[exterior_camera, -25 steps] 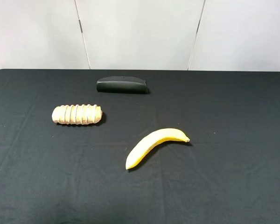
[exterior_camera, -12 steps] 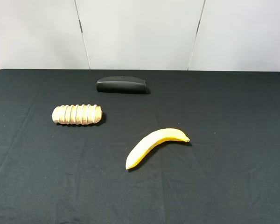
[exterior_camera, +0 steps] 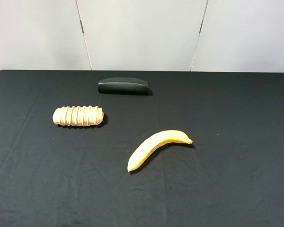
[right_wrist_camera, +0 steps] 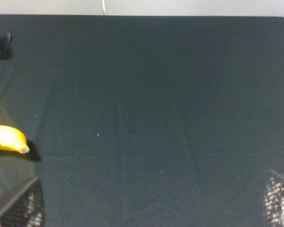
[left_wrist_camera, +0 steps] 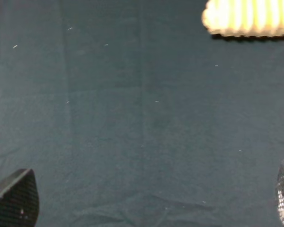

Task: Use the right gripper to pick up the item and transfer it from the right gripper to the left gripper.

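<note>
The item, a tan ridged loaf [exterior_camera: 78,116], lies on the left half of the black table, and one end of it shows in the left wrist view [left_wrist_camera: 248,18]. Neither arm shows in the exterior high view. My left gripper [left_wrist_camera: 150,205] is open and empty, with only its two fingertips [left_wrist_camera: 14,201] showing at the frame's corners, well short of the loaf. My right gripper [right_wrist_camera: 149,208] is open and empty over bare cloth, its fingertips [right_wrist_camera: 20,204] wide apart, far from the loaf.
A yellow banana [exterior_camera: 156,146] lies near the table's middle; its tip shows in the right wrist view [right_wrist_camera: 7,138]. A black oblong case [exterior_camera: 123,86] lies at the back, behind the loaf. A white wall stands behind the table's [exterior_camera: 236,179] far edge.
</note>
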Robot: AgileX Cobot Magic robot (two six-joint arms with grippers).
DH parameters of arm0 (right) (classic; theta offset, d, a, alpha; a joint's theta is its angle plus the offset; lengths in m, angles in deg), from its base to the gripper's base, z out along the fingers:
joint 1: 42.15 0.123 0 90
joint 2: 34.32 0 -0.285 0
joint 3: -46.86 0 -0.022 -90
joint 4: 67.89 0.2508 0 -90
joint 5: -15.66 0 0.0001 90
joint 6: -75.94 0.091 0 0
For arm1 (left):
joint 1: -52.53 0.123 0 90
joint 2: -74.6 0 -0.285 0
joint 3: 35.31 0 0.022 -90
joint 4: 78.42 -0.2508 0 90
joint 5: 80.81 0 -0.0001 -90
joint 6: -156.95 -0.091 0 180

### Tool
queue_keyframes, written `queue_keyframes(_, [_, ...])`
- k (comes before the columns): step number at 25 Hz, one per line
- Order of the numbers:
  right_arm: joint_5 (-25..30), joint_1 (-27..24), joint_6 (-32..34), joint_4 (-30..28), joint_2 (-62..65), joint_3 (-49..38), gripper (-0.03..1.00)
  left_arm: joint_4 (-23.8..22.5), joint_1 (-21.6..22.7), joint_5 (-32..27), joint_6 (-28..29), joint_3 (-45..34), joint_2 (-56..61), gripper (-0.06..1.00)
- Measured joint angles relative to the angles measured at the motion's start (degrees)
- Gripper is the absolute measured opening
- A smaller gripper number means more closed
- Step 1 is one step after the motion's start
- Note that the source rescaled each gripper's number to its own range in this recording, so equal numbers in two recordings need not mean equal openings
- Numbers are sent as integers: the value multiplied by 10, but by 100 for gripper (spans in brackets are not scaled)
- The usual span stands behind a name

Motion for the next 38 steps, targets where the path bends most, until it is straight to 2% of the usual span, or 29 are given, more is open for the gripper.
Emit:
queue_keyframes(5, [0,0,0,0,0,0,100,15,21,26,-35,-43,52,100])
queue_keyframes(13, [0,0,0,0,0,0,100,46,22,35,-83,-47,108,100])
queue_keyframes(38, [0,0,0,0,0,0,100,47,22,35,-88,-47,108,100])
